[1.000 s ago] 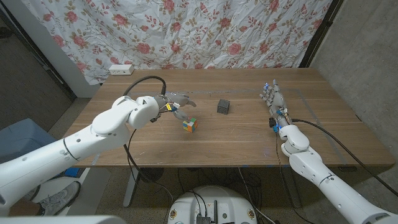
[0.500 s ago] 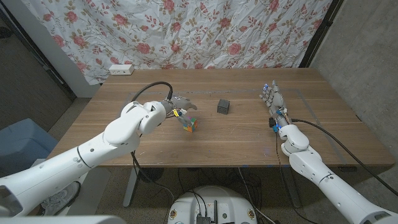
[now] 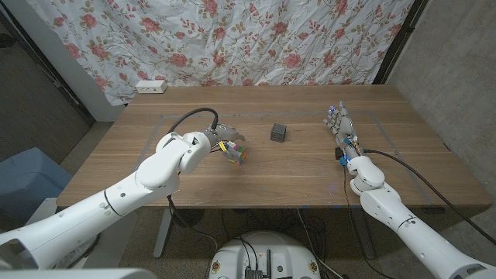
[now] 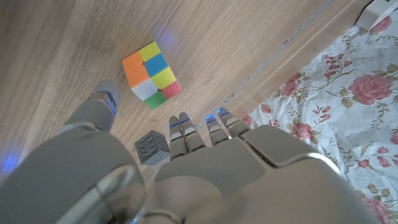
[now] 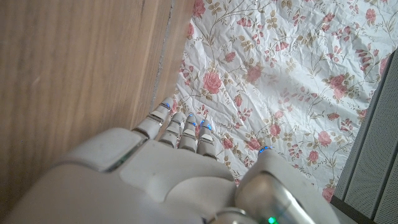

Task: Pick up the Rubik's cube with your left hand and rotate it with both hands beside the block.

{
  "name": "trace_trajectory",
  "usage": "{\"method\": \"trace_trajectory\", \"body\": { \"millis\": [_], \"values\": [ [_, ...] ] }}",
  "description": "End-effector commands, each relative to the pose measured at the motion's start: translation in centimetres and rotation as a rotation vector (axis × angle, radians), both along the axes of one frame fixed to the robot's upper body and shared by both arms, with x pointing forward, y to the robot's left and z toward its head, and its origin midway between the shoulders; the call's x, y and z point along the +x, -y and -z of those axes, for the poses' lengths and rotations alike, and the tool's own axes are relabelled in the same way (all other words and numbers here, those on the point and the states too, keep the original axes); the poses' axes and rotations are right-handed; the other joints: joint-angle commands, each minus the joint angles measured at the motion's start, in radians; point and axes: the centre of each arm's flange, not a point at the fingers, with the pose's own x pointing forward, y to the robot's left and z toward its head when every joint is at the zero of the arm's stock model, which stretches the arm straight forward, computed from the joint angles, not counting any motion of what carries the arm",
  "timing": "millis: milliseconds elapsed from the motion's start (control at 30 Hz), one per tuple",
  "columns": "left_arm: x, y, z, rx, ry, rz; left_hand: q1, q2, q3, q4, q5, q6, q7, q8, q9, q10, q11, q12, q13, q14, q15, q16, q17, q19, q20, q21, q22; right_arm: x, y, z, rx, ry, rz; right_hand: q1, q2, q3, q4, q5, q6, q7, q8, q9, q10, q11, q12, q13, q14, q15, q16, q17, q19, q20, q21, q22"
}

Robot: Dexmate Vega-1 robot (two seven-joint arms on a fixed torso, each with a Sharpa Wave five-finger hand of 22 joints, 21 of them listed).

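Observation:
The Rubik's cube (image 3: 238, 154) (image 4: 151, 73) sits on the wooden table (image 3: 294, 174), left of centre. A small dark block (image 3: 279, 132) (image 4: 152, 148) stands a short way to its right and farther back. My left hand (image 3: 222, 139) (image 4: 186, 168) hovers just left of the cube with its fingers (image 4: 181, 127) and thumb spread and nothing in it; in the left wrist view the cube lies apart from the fingertips. My right hand (image 3: 339, 124) (image 5: 168, 162) stays at the table's right side, fingers stretched out straight, holding nothing.
A white power strip (image 3: 151, 86) lies at the table's far left edge. A floral cloth (image 3: 256, 39) hangs behind the table. A blue bin (image 3: 23, 178) stands on the floor to the left. A black cable (image 3: 190, 116) loops over my left arm.
My left arm has moved down, bringing the open hand closer to the cube. The cube, the block and my right hand have stayed in place.

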Motion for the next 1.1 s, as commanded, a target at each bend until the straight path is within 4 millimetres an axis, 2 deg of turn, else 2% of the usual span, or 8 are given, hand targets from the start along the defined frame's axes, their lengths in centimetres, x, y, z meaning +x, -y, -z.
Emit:
{"method": "trace_trajectory", "body": {
  "millis": [33, 433, 600, 733, 1100],
  "values": [
    [0.9, -0.5, 0.8, 0.014, 0.0, -0.002, 0.021, 0.002, -0.002, 0.001, 0.008, -0.006, -0.002, -0.001, 0.003, 0.007, -0.005, 0.003, 0.004, 0.011, -0.043, 0.007, 0.004, 0.003, 0.013, 0.004, 0.004, -0.1, -0.3, 0.3, 0.004, -0.006, 0.008, -0.002, 0.003, 0.006, 0.0, 0.007, -0.003, 0.003, 0.004, 0.002, 0.004, 0.0, 0.008, 0.0, 0.0, 0.0, 0.007, -0.001, 0.0, 0.004, 0.005, 0.002],
    [2.0, -1.0, 0.8, 0.004, 0.03, 0.039, 0.055, 0.008, 0.0, 0.001, 0.013, 0.007, -0.013, 0.007, 0.003, 0.036, -0.006, 0.012, 0.005, 0.036, -0.051, 0.011, 0.004, 0.014, 0.025, 0.007, 0.003, -0.1, -0.7, 0.4, 0.01, -0.01, 0.015, -0.006, 0.004, 0.008, -0.001, 0.006, 0.0, 0.003, 0.005, 0.002, 0.005, 0.001, 0.008, 0.0, 0.0, 0.003, 0.008, -0.006, 0.0, 0.004, 0.005, 0.002],
    [2.4, -1.1, 0.8, 0.01, 0.029, 0.058, 0.075, 0.005, -0.001, 0.0, 0.014, 0.035, -0.026, 0.018, 0.004, 0.052, -0.01, 0.015, 0.006, 0.053, -0.059, 0.013, 0.004, 0.023, 0.025, 0.009, 0.003, -0.2, -0.7, 0.3, 0.013, -0.009, 0.022, -0.009, 0.004, 0.009, -0.001, 0.006, 0.0, 0.003, 0.005, 0.002, 0.005, 0.001, 0.009, 0.0, 0.0, 0.002, 0.008, -0.009, 0.0, 0.004, 0.005, 0.002],
    [2.5, -1.2, 0.7, 0.011, 0.043, 0.066, 0.105, 0.0, -0.007, 0.0, 0.012, 0.076, -0.029, 0.032, 0.004, 0.081, -0.012, 0.019, 0.007, 0.081, -0.067, 0.016, 0.004, 0.039, 0.023, 0.011, 0.004, -0.3, -0.7, 0.3, 0.017, -0.008, 0.029, -0.01, 0.004, 0.01, -0.001, 0.006, 0.0, 0.003, 0.005, 0.002, 0.005, 0.001, 0.008, 0.0, -0.001, 0.002, 0.008, -0.01, 0.0, 0.004, 0.005, 0.002],
    [2.9, -1.4, 0.6, 0.006, 0.067, 0.088, 0.143, -0.001, -0.013, 0.0, 0.012, 0.113, -0.032, 0.04, 0.005, 0.117, -0.013, 0.022, 0.008, 0.122, -0.078, 0.02, 0.004, 0.065, 0.027, 0.014, 0.004, -0.3, -0.9, 0.6, 0.024, -0.012, 0.036, -0.012, 0.005, 0.013, -0.002, 0.006, 0.003, 0.004, 0.006, 0.002, 0.009, 0.002, 0.01, 0.0, 0.001, 0.004, 0.01, -0.014, 0.001, 0.005, 0.005, 0.002]
  ]
}}
